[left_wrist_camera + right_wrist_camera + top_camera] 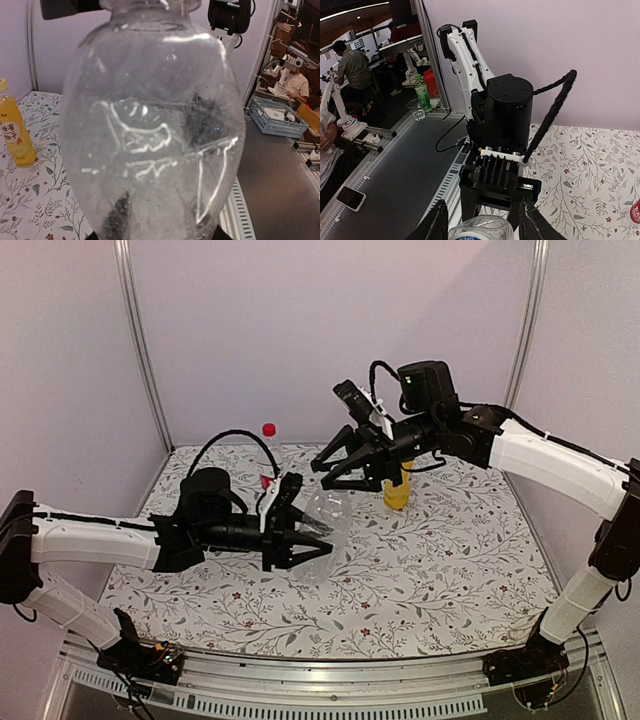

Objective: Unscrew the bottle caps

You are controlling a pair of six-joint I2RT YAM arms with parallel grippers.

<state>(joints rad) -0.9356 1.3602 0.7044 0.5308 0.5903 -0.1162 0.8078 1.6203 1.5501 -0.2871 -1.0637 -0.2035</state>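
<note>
My left gripper (312, 533) is shut on the clear unlabelled bottle (328, 515) and holds it above the table. That bottle fills the left wrist view (155, 125). My right gripper (325, 474) is open just beyond the bottle's top. In the right wrist view its fingers (437, 222) stand either side of the bottle's blue cap (475, 237) without touching it. The yellow-orange bottle (397, 490) stands behind, its yellow cap (3, 84) on. The red-labelled bottle (268, 465) with its red cap (269, 429) stands at the back left.
The flowered tablecloth (450, 570) covers the table. Purple walls and metal posts (140, 350) close the back and sides. The left arm's body (507, 115) faces my right wrist camera. A slotted metal rail (330, 702) runs along the near edge.
</note>
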